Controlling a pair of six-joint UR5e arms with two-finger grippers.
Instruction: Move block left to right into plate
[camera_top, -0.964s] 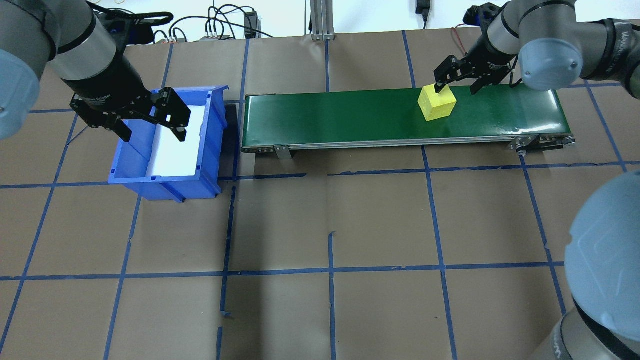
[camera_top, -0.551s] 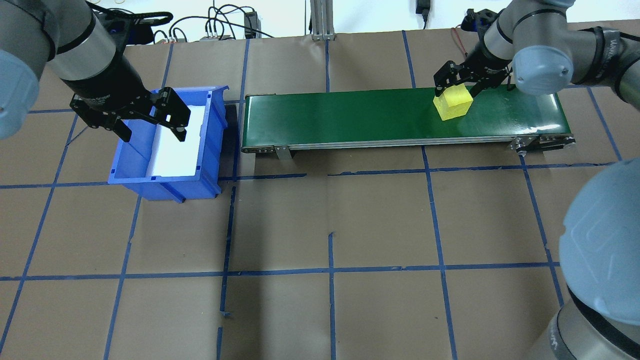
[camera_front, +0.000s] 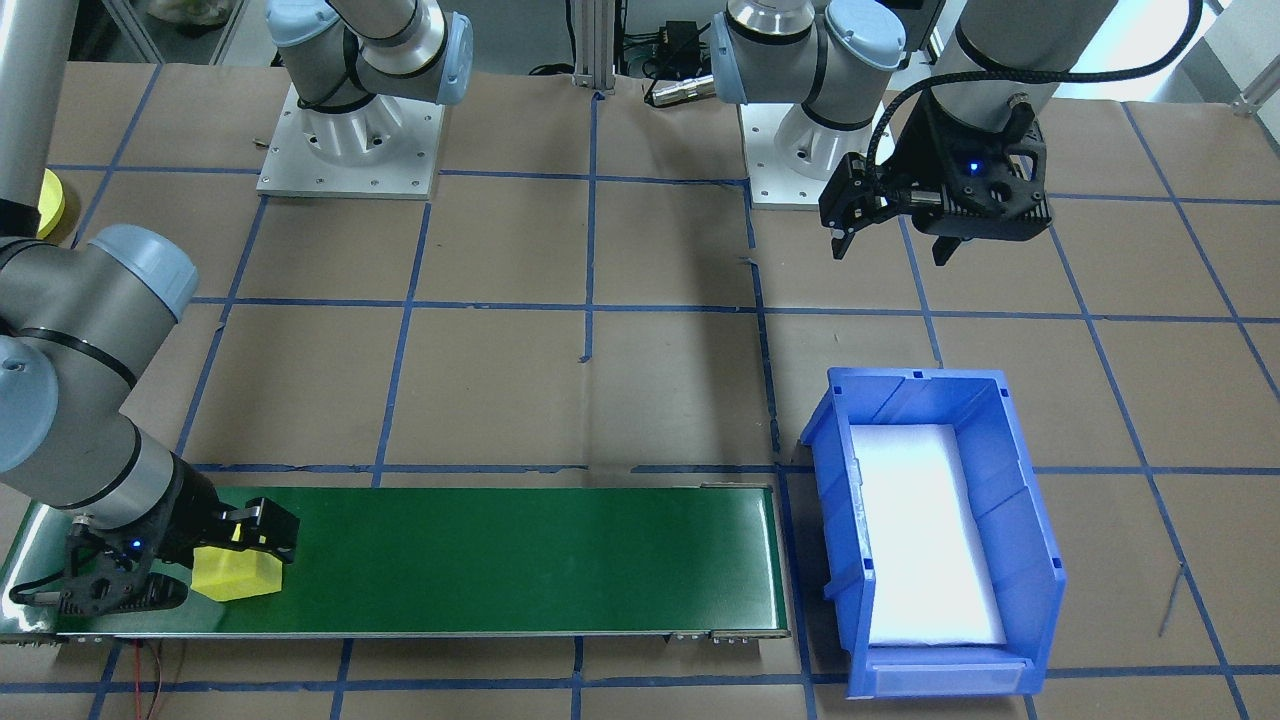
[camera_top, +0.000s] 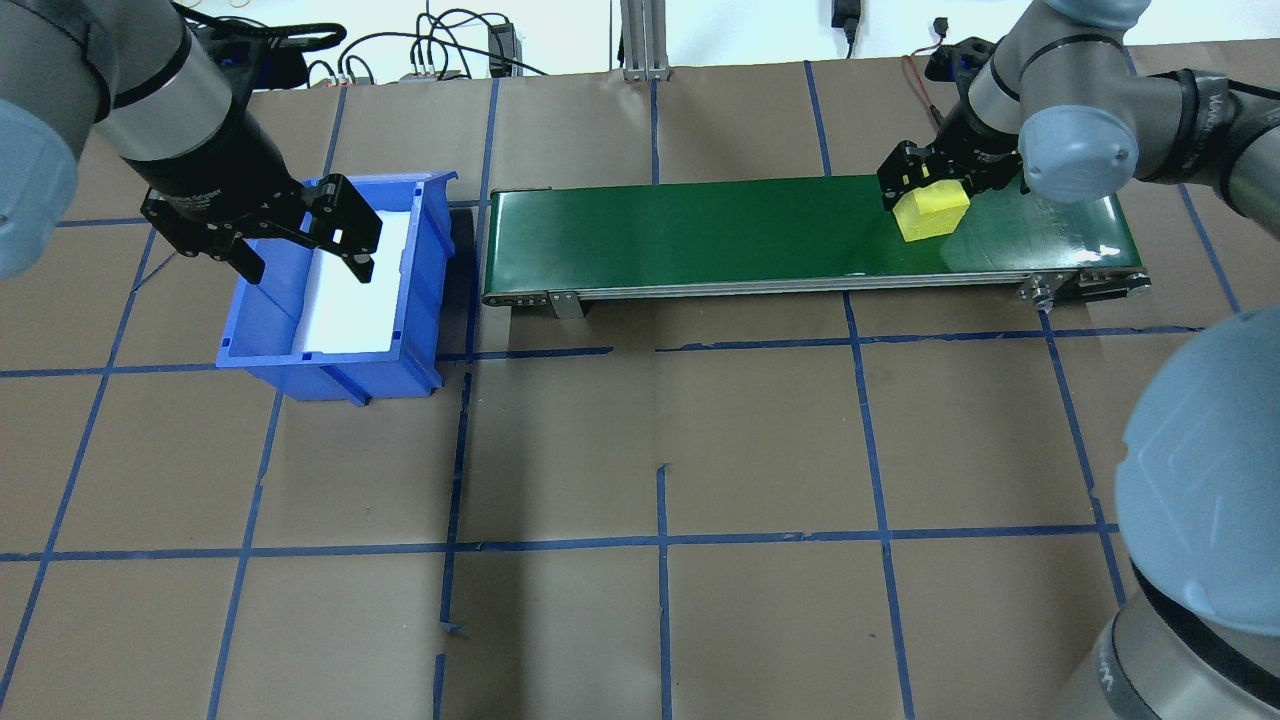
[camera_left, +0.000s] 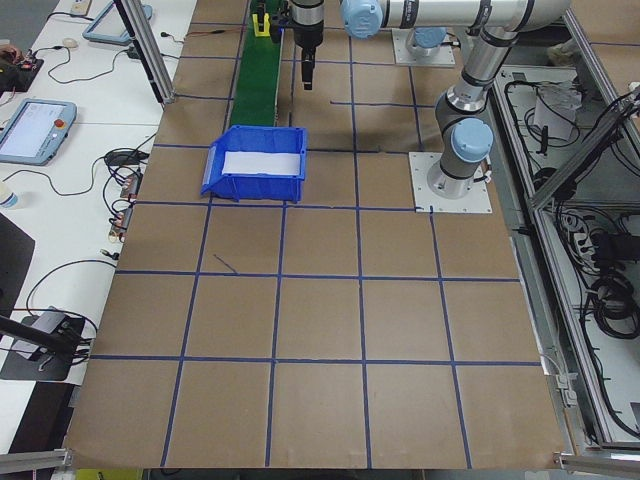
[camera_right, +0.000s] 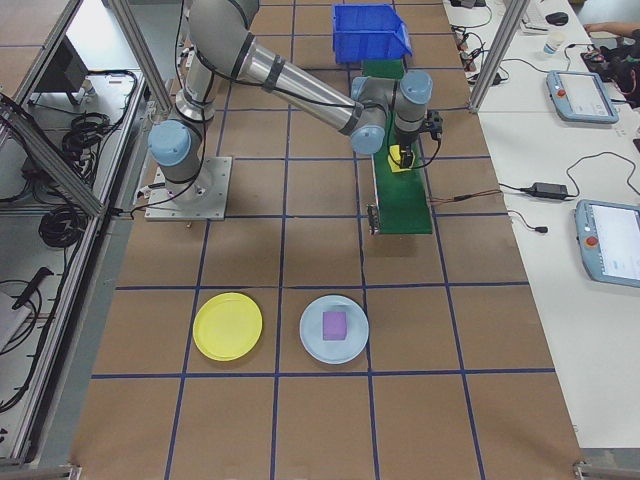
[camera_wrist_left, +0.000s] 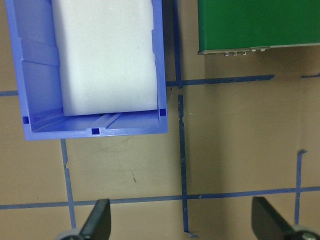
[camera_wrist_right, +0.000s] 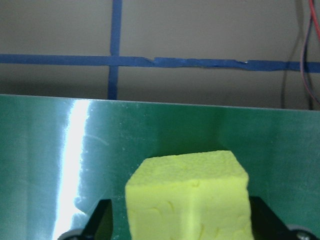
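A yellow block (camera_top: 932, 212) sits on the green conveyor belt (camera_top: 700, 235) near its right end, also seen in the front view as the block (camera_front: 235, 575). My right gripper (camera_top: 932, 188) is low over the belt and open, its fingers (camera_wrist_right: 102, 220) straddling the block (camera_wrist_right: 187, 195) without clamping it. The yellow plate (camera_right: 228, 326) lies on the table far from the belt, with an edge of the plate (camera_front: 50, 200) showing in the front view. My left gripper (camera_top: 305, 268) hangs open and empty above the table beside the blue bin (camera_top: 262, 330).
The blue bin (camera_front: 1020, 520) with a white liner stands off the belt's left end. A light blue plate (camera_right: 312, 345) holding a purple block (camera_right: 334, 324) lies beside the yellow plate. Blue tape lines grid the brown table cover.
The yellow block has moved right along the belt. My right gripper followed it and came down around it. The left arm has stayed still.
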